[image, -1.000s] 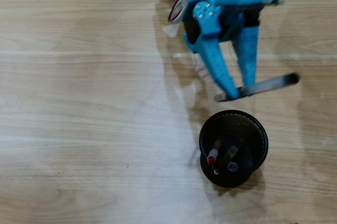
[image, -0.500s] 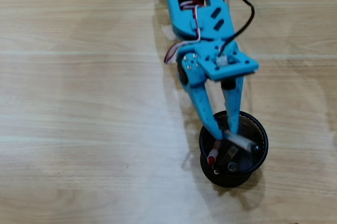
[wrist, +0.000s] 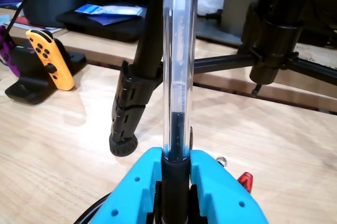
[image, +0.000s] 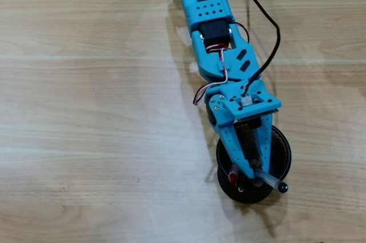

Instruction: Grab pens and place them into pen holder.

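The blue gripper [image: 257,175] is reaching out over the black mesh pen holder [image: 283,152] in the overhead view, its jaws clamping a clear pen [image: 273,183] that is lying across the cup's lower rim, dark tip pointing right. The wrist view is showing the same clear pen [wrist: 178,60] pinched between the blue fingers [wrist: 138,182]. A red pen [image: 232,173] is standing inside the holder, probably beside another one partly hidden under the gripper.

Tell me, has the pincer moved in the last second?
Yes. In the overhead view the pincer has come down the picture, from above the pen holder to over its mouth, gripping the clear pen.
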You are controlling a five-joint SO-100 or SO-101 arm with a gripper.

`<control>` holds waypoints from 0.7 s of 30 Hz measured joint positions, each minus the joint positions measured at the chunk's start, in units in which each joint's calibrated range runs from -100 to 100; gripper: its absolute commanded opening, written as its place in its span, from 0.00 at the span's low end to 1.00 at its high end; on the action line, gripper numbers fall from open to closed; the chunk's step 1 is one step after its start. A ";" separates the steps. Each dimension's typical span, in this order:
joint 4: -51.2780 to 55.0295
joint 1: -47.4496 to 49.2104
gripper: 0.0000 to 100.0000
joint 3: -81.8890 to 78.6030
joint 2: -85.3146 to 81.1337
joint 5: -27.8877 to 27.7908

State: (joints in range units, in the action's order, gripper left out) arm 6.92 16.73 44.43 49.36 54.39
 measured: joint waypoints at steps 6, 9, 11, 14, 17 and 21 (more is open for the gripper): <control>0.00 0.09 0.02 0.00 0.08 0.00; 0.00 0.09 0.02 0.00 0.08 0.00; 0.00 0.09 0.03 0.00 0.08 0.00; 0.00 0.09 0.09 0.00 0.08 0.00; 0.00 0.09 0.11 0.00 0.08 0.00; 0.00 0.09 0.11 0.00 0.00 0.00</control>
State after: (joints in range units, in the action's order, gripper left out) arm 6.92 16.82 44.43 49.36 54.39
